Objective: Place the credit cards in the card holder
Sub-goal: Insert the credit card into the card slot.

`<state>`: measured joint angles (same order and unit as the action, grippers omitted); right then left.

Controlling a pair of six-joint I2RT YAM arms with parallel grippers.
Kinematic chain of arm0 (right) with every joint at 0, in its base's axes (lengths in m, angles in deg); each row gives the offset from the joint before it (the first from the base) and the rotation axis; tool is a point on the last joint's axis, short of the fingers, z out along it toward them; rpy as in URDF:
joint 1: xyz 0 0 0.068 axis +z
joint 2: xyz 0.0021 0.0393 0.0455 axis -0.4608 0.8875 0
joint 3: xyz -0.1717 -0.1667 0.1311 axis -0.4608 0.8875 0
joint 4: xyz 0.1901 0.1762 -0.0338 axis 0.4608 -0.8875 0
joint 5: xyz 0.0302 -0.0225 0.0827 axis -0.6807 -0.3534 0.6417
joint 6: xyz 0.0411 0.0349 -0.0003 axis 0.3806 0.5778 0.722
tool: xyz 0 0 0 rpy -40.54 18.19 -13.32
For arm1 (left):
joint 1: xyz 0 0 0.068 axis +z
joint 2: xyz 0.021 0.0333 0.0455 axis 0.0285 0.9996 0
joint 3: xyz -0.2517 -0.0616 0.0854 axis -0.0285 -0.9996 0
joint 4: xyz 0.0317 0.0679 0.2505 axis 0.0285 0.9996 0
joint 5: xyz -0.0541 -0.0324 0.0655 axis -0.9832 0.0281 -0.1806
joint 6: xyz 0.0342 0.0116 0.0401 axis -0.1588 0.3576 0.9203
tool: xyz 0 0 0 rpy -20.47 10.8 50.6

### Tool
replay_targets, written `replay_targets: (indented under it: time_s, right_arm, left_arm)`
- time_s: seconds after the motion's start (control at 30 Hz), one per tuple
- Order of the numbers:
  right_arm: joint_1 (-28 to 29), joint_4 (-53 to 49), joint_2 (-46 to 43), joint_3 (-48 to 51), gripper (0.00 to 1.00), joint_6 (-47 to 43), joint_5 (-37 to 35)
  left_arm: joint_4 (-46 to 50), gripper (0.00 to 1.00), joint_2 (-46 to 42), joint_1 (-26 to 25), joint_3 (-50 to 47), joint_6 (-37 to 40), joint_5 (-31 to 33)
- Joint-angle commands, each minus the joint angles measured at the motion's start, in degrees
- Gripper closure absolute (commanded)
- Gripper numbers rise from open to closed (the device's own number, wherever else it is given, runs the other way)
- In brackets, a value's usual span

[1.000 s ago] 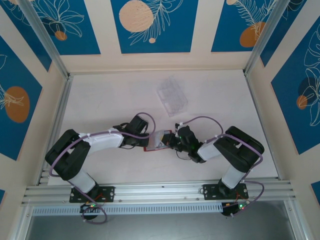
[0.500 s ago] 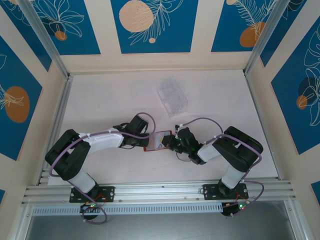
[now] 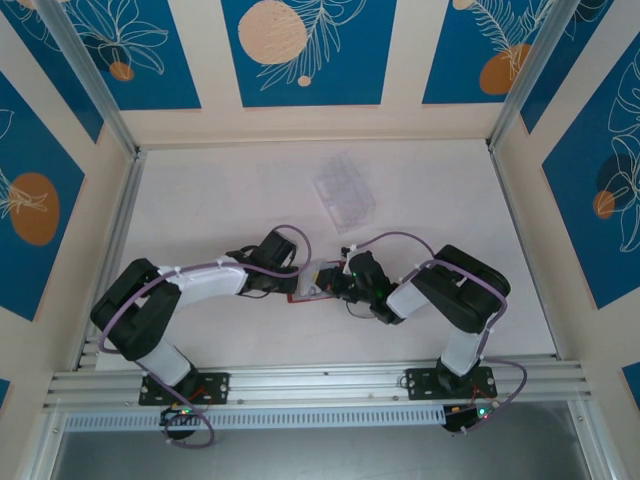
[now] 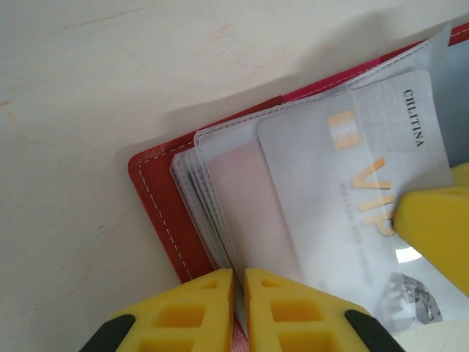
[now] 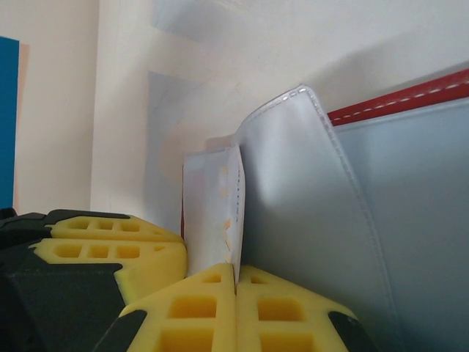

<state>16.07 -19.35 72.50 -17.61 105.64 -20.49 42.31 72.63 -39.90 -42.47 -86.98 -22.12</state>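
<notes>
Table point(image 3: 200, 200): pale and flat. The work sits at its middle, between the two arms, where both can reach it.
Clear tray point(image 3: 345, 190): lies toward the far side, well apart from the work, and seems to have no part in this step.
Card holder point(image 3: 312, 283): red, lying open on the table between the two grippers. Its cover is flat, so the inner pockets face up and can take a card.
Left gripper point(image 4: 239, 275): jaws almost together, pinching the near edge of the card holder's pocket stack. This likely pins the holder so a pushed card does not slide it away.
Right gripper point(image 5: 236, 275): jaws pressed together on the near edge of a card, which stands edge-on and points away from the fingers toward a pocket mouth.
Plastic sleeves point(image 4: 234, 198): a fanned stack of clear leaves. One is lifted and bowed, which opens a gap beside the card.
Credit card point(image 4: 352, 169): pale silver (orange "VIP" lettering across it), lying over the sleeves at the holder's left side. Whether its far edge is already inside a pocket cannot be told.
</notes>
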Motion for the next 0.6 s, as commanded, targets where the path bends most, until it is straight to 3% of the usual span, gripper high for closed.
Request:
replay_targets:
  time_s: [0.0,0.17,0.37,0.57]
  right_arm:
    - [0.76,-6.93,3.45,-0.85,1.0,-2.24,1.82]
    - [0.8,-7.32,5.43,-2.39,0.97,-2.27,3.92]
    - [-0.88,-14.72,-0.89,-2.45,0.7,-3.87,4.97]
    - [-2.4,-31.98,-8.95,-7.23,0.53,-7.77,5.15]
  left_arm:
    - [3.87,0.88,2.8,-1.0,-0.34,1.1,-1.4]
    - [3.96,0.88,2.63,-0.98,-0.34,1.2,-1.11]
    - [3.48,0.88,2.36,-0.99,-1.03,0.99,-0.85]
    - [3.01,0.88,2.28,-0.95,-1.55,0.92,-0.83]
